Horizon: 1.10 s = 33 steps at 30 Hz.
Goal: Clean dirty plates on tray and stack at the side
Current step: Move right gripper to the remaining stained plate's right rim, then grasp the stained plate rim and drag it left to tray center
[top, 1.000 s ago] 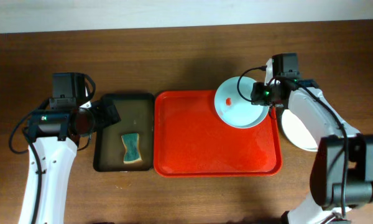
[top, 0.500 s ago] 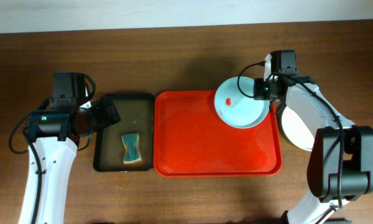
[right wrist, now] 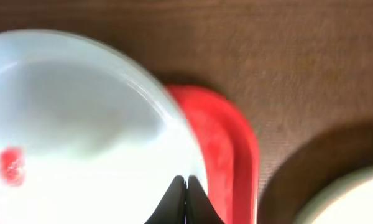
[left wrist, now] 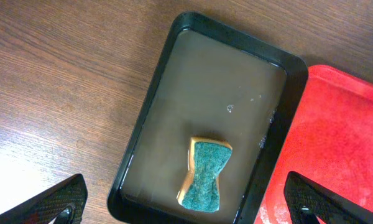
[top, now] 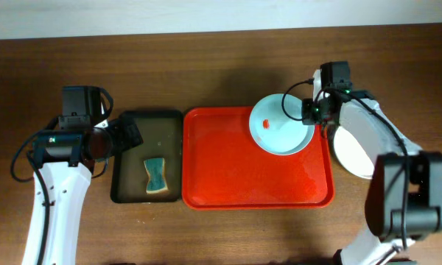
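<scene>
Sitting at the far right corner of the red tray (top: 228, 169), the plate (top: 282, 131) hangs partly over the tray's back rim, its red smear (top: 269, 123) plain to see and not yet wiped. The right gripper (top: 314, 112) is shut by its right-hand edge, not holding it. From the wrist view the fingertips (right wrist: 174, 205) are pressed together right on the rim, with no plate between them.

There's a worry: a shallow, glossy plate held at one point on its edge can pivot or slide out as soon as it's lifted or dragged. If it drops, it could clip the tray's rim and skid onto the table (top: 206, 73).

Watch the neighbour too — a second plate (top: 351, 154) lies on the wood just beside the tray's right side, half under the right arm, so a swing that way with a sagging plate could knock it.

Over on the other side, the sponge (top: 155, 177) lies untouched in the dark tray (top: 129, 188), which looks wet. The left gripper (top: 125, 134) hovers near that tray's left edge with fingers spread wide, holding nothing. If the plate goes to the stack before that sponge meets the smear, it goes there dirty.
</scene>
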Tool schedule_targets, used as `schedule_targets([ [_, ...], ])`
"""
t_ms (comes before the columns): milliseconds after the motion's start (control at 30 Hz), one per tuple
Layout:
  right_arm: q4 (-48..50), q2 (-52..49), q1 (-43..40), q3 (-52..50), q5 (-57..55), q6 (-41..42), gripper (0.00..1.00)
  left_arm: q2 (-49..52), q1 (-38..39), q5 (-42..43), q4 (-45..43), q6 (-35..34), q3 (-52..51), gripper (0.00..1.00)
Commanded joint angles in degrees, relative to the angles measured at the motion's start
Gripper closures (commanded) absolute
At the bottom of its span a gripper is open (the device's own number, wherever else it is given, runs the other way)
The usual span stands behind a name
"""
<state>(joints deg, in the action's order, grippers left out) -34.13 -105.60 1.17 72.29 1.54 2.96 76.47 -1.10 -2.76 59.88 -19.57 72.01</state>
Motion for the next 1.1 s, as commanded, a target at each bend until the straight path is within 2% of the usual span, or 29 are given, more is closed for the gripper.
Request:
schedule_targets([
  [0,-5.9,4.9,0.4,0.0,7.4,2.9,0.96,-0.2,-0.2,0.4,0.0,-0.6,0.3,0.01],
  [67,-10.4,4.9,0.4,0.0,10.1,7.0,0.94,-0.2,-0.2,0.4,0.0,-0.6,0.3,0.01],
  [100,-10.4,4.9,0.4,0.0,9.5,7.0,0.84,-0.2,-0.2,0.4,0.0,-0.6,0.3,0.01],
  [133,-9.4,4.9,0.3,0.0,7.6,7.0,0.51,-0.2,-0.2,0.4,0.0,-0.6,0.3,0.01],
  [167,-8.2,4.9,0.3,0.0,3.8,7.0,0.45,-0.2,-0.2,0.4,0.0,-0.5,0.3,0.01],
  [200,-7.4,4.9,0.3,0.0,0.9,7.0,0.43,-0.2,-0.2,0.4,0.0,-0.6,0.3,0.01],
  [267,-6.0,4.7,0.3,-0.2,-4.5,7.0,0.46,-0.2,-0.2,0.4,0.0,-0.6,0.3,0.01],
  [467,0.4,-1.0,0.3,-0.8,-3.7,7.0,0.5,-0.2,-0.2,0.4,0.0,-0.6,0.3,0.01],
  [633,-1.0,-3.5,0.3,-1.0,-3.3,7.0,0.53,-0.2,-0.2,0.4,0.0,-0.5,0.3,0.01],
  [667,-1.0,-4.0,0.3,-1.0,-3.3,7.0,0.57,-0.2,-0.2,0.4,0.0,-0.6,0.3,0.01],
  [700,-1.2,-4.5,0.3,-1.0,-3.3,7.0,0.71,-0.2,-0.2,0.4,0.0,-0.6,0.3,0.01],
  [733,-1.4,-4.4,0.4,-1.0,-3.1,7.0,0.96,-0.2,-0.2,0.4,0.0,-0.6,0.3,0.01],
  [833,-3.4,-3.7,0.4,0.0,8.1,7.0,0.96,-0.2,-0.2,0.4,0.0,-0.5,0.3,0.01],
  [933,-10.4,-1.9,0.4,1.9,22.6,7.0,0.96,-0.2,-0.2,0.4,0.0,-0.6,0.3,0.01],
  [1067,-21.2,-1.2,0.9,1.9,25.0,7.0,0.96,-0.2,-0.2,0.4,0.0,-0.5,0.3,0.01],
])
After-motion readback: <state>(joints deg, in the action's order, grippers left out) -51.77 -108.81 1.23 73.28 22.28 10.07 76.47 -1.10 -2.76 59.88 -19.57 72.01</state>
